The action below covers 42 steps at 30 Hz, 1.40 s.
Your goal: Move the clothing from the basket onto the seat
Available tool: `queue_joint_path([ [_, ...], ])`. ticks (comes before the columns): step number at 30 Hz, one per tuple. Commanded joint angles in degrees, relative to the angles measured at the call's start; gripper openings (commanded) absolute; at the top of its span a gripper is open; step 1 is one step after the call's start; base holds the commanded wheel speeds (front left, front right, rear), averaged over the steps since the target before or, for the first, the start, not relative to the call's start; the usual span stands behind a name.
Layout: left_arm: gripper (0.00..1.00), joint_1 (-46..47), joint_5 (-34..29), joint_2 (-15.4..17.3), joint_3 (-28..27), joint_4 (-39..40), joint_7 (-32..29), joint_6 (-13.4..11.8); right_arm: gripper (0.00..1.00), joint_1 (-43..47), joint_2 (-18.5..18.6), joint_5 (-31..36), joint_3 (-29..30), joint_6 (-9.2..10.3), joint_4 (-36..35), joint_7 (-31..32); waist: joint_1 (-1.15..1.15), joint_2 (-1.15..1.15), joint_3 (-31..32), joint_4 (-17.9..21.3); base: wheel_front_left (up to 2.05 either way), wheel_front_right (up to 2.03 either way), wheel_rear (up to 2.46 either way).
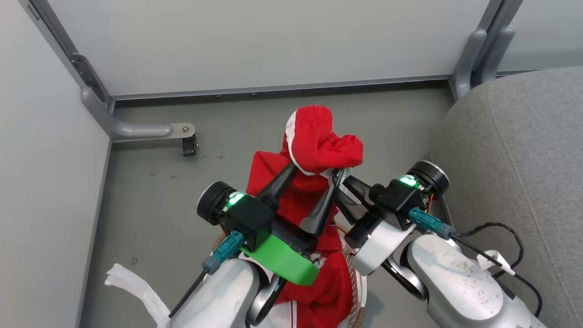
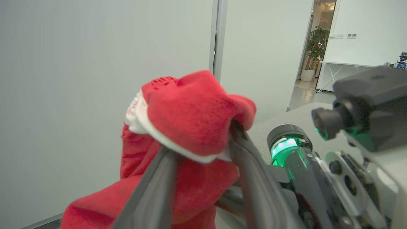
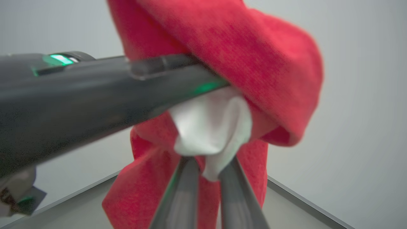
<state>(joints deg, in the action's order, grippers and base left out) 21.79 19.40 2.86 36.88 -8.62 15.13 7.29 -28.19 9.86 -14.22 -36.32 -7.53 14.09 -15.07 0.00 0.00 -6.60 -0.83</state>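
Note:
A bright red garment of the clothing (image 1: 319, 146) with white trim hangs in the air between my two grippers. My left gripper (image 1: 317, 171) is open, its two fingers spread wide inside the fabric, which drapes over their tips (image 2: 190, 117). My right gripper (image 1: 341, 177) is shut on a white fold of the same garment (image 3: 210, 127), right next to the left gripper's near finger (image 3: 95, 86). More red clothing (image 1: 323, 291) lies below in the basket (image 1: 351, 269), mostly hidden under my arms. The grey seat (image 1: 514, 150) is to the right.
Pale partition walls close off the far side and the left, with a grey metal frame and a bracket foot (image 1: 184, 136) on the floor. A white strap on my left arm sticks out at the lower left. A black cable (image 1: 501, 228) loops over my right forearm.

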Motion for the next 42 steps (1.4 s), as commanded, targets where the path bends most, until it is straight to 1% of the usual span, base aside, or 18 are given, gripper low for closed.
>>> queue_joint_path([
  [1, 1.0, -0.1, -0.9, 0.1, -0.6, -0.3, 0.0, -0.2, 0.0, 1.2, 0.3, 0.0, 0.7, 0.08, -0.3, -0.1, 0.0, 0.0, 0.0, 0.8, 0.0, 0.0, 0.0],
  [3, 1.0, -0.5, -1.7, 0.1, -1.1, -0.8, 0.0, -0.3, 0.0, 2.3, 0.3, 0.2, 2.1, 0.08, -0.8, -0.1, 0.0, 0.0, -0.2, 2.2, 0.0, 0.0, 0.0],
  [7, 1.0, -1.2, -3.8, 0.1, -2.6, -2.1, 0.0, -0.2, 0.0, 5.1, 0.3, 0.4, 5.2, 0.08, -1.8, -0.1, 0.0, 0.0, -0.7, 6.3, 0.0, 0.0, 0.0],
  [14, 1.0, -1.7, -5.8, 0.4, -4.3, -4.1, 0.0, 0.2, 0.0, 9.4, 0.2, 0.8, 9.3, 0.08, -3.5, -0.1, 0.0, 0.0, -1.8, 16.6, 0.0, 0.0, 0.0],
  [19, 1.0, -1.8, -6.3, 0.5, -4.7, -5.0, 0.0, 0.2, 0.0, 11.2, 0.3, 1.0, 10.3, 0.08, -4.4, -0.1, 0.0, 0.0, -2.5, 23.7, 0.0, 0.0, 0.0],
  [21, 1.0, -1.7, -6.3, 0.6, -4.5, -5.4, 0.0, 0.2, 0.0, 11.6, 0.4, 1.1, 10.7, 0.08, -4.8, -0.1, 0.0, 0.0, -2.8, 25.9, 0.0, 0.0, 0.0],
  [25, 1.0, -0.9, -5.9, 0.9, -3.6, -5.9, 0.0, 0.2, 0.0, 11.7, 1.3, 2.1, 10.8, 0.08, -5.2, -0.1, 0.0, 0.0, -3.6, 29.2, 0.0, 0.0, 0.0],
  [29, 1.0, -0.3, -5.5, 1.4, -2.5, -6.5, 0.0, 0.2, 0.0, 10.4, 2.7, 2.7, 12.2, 0.08, -5.5, -0.1, 0.0, 0.0, -5.0, 30.8, 0.0, 0.0, 0.0],
  [32, 1.0, 0.3, -5.6, 1.8, -1.8, -6.7, 0.0, 0.2, 0.0, 9.0, 4.1, 3.0, 14.4, 0.08, -5.2, -0.1, 0.0, 0.0, -6.7, 31.0, 0.0, 0.0, 0.0],
  [34, 1.0, 1.0, -5.8, 2.1, -1.0, -6.7, 0.0, 0.2, 0.0, 7.3, 5.8, 3.5, 16.2, 0.08, -4.8, -0.1, 0.0, 0.0, -8.7, 30.7, 0.0, 0.0, 0.0],
  [40, 1.0, 4.4, -6.0, 4.6, 1.0, -7.4, 0.0, 0.2, 0.0, -1.1, 10.4, 4.3, 23.2, 0.08, -2.0, -0.1, 0.0, 0.0, -16.3, 29.0, 0.0, 0.0, 0.0],
  [42, 1.0, 5.7, -6.3, 5.1, 1.5, -7.6, 0.0, 0.2, 0.0, -4.1, 12.6, 5.3, 25.0, 0.08, -0.4, -0.1, 0.0, 0.0, -19.0, 28.1, 0.0, 0.0, 0.0],
])
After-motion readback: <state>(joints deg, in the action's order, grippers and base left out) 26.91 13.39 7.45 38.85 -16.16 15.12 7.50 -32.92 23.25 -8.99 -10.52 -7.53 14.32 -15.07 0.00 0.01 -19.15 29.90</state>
